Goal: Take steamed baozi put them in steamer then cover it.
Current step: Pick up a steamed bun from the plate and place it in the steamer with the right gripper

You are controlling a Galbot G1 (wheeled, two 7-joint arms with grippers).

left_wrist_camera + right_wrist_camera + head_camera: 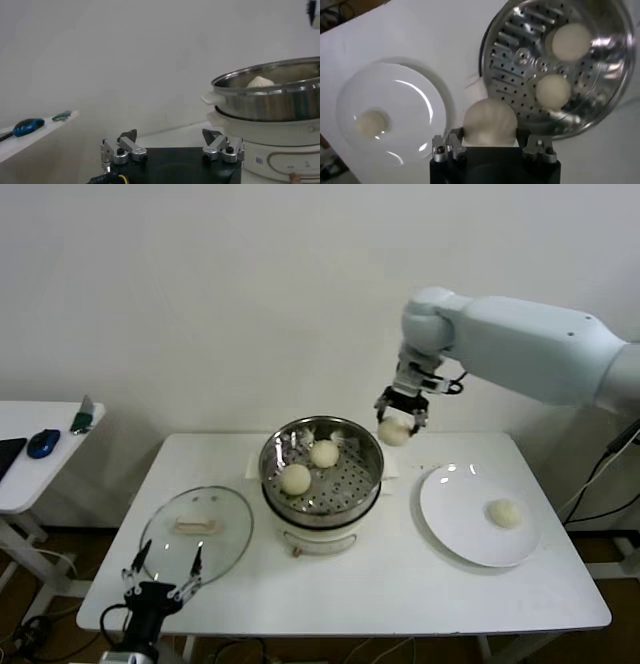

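Observation:
The steel steamer (322,452) stands on its white base at the table's middle, with two cream baozi (324,453) (295,479) on its perforated tray. My right gripper (401,419) is shut on a third baozi (394,432) and holds it in the air just right of the steamer's far rim; the right wrist view shows this bun (489,121) between the fingers, beside the steamer (600,115). A fourth baozi (503,513) lies on the white plate (455,519). My left gripper (160,581) is open and empty at the table's front left edge.
The flat glass lid (196,531) lies on the table left of the steamer, just beyond my left gripper. A side table (30,474) at far left holds a blue mouse (43,443) and small items. A wall stands close behind.

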